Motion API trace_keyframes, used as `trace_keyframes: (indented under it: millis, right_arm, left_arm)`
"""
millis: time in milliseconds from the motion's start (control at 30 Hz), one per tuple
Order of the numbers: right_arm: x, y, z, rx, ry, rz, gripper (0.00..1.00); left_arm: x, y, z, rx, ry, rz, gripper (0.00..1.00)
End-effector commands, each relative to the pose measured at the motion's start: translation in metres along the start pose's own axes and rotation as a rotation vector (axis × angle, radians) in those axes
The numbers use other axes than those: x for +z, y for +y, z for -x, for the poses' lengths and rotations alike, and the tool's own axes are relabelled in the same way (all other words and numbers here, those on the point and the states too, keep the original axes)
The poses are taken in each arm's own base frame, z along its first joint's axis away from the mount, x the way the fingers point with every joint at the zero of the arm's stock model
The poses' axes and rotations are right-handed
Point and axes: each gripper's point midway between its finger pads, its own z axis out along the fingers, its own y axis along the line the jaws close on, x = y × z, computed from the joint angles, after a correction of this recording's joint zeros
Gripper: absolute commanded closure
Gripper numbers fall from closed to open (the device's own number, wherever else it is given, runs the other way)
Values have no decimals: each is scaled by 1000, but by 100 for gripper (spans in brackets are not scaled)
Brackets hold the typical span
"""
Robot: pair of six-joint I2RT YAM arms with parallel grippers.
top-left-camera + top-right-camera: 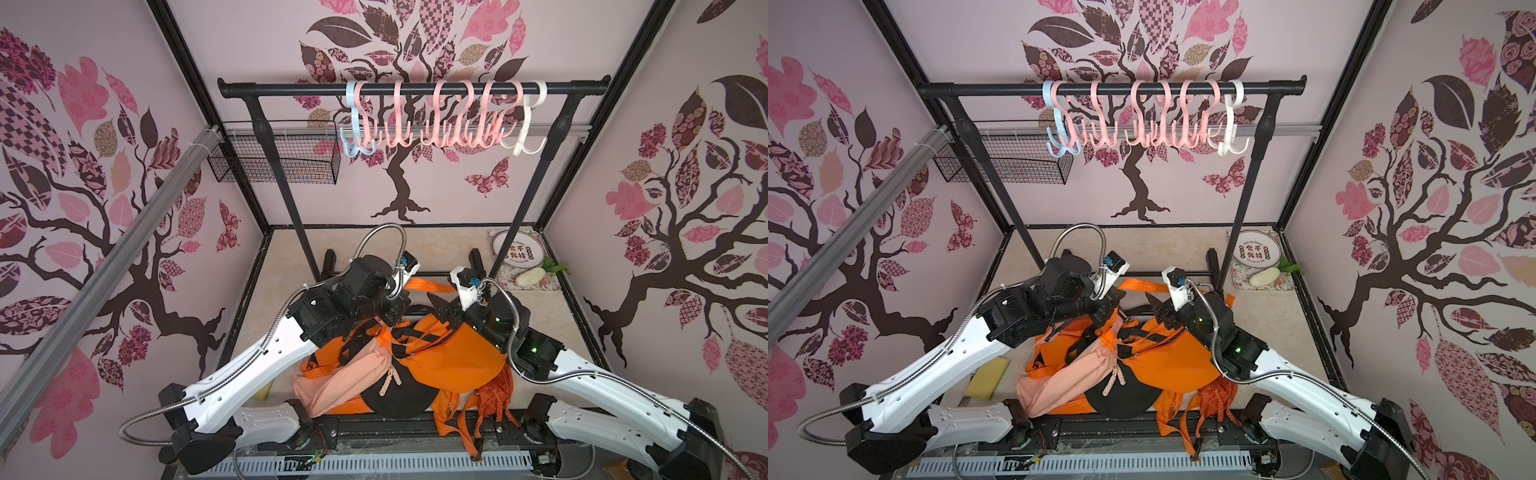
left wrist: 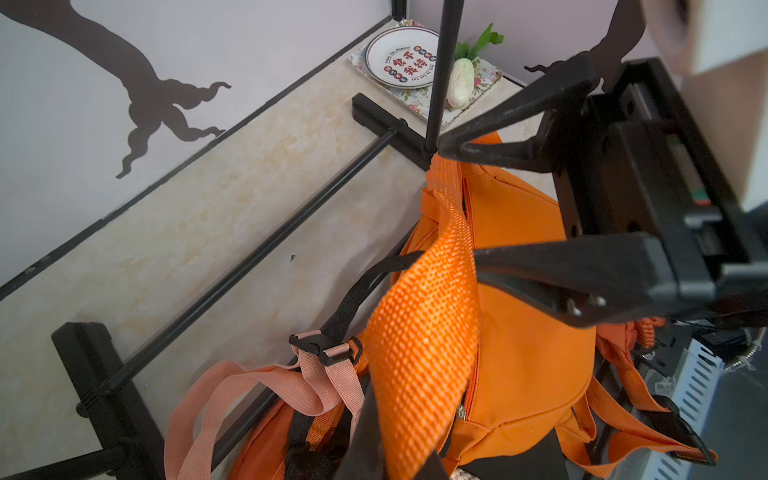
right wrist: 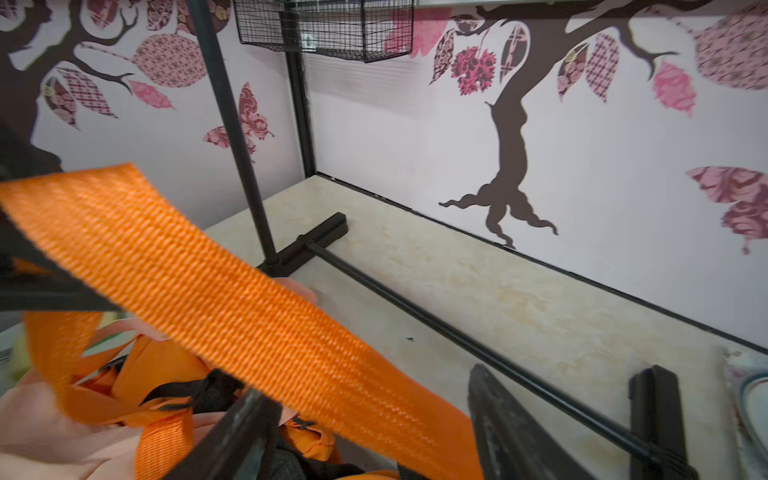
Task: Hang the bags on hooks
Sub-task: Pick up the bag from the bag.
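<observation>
**Fig. Strap pinched, bag on the table**

Shows left gripper (image 1: 405, 287) clamped tight on strap (image 2: 424, 332); orange webbing leaves its black fingers closest to the lens in the left wrist view. Shows right gripper (image 2: 457, 203) with jaws apart, one finger on each side of the same strap, near the end sewn to the bag; grips nothing. Repeats this in the right wrist view: webbing crossing between two spread fingers (image 3: 498, 415). Spans the gap between both grippers in both top views.

Places bag (image 1: 453, 357), orange, on the table (image 1: 436, 249), below and between the two wrists, in front of the rack's feet. Lies in a pile, touching peach bag (image 1: 345, 374) on the left-arm side. Sends loose orange straps (image 1: 467, 419) over the table's front edge.

Behind the pile: black rail (image 1: 415, 88) on two posts, high above the table. Carries a row of hooks: blue hook (image 1: 351, 104) at the left end, pink hooks (image 1: 457, 141) in the middle, white hook (image 1: 524, 124) at the right end. Leaves bag well below the row, apart from every hook.

At the margins: wire basket (image 1: 274, 160) on the back wall, left of the hooks; plate (image 1: 517, 249) and white vegetable (image 1: 530, 276) on floral tray (image 1: 540, 284) in the far right corner; yellow sponge (image 1: 988, 376) beside the left arm.
</observation>
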Motion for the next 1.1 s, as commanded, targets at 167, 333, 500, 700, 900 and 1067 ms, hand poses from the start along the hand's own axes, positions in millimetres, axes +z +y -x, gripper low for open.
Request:
trace_keyframes:
  millis: [167,333,500,700,900,1067]
  right_arm:
    - [12,-1,23,-50,-54,-24,60]
    - [5,-2,41,-61,-93,-25,72]
    - [2,0,51,-82,-93,-12,90]
    - [-20,-10,72,-39,-128,-53,100]
    - [-36,-8,86,6,-124,-19,100]
    - [-48,2,95,37,-115,57,100]
  left_arm:
    - [-11,-8,16,-1,-29,-52,100]
    - [-1,-13,9,8,4,-77,100]
    - [7,-18,3,14,29,-107,100]
    - [8,-20,-1,23,19,-120,97]
    - [13,-37,-3,11,-21,-217,76]
    - [23,-51,-7,11,-46,-297,69]
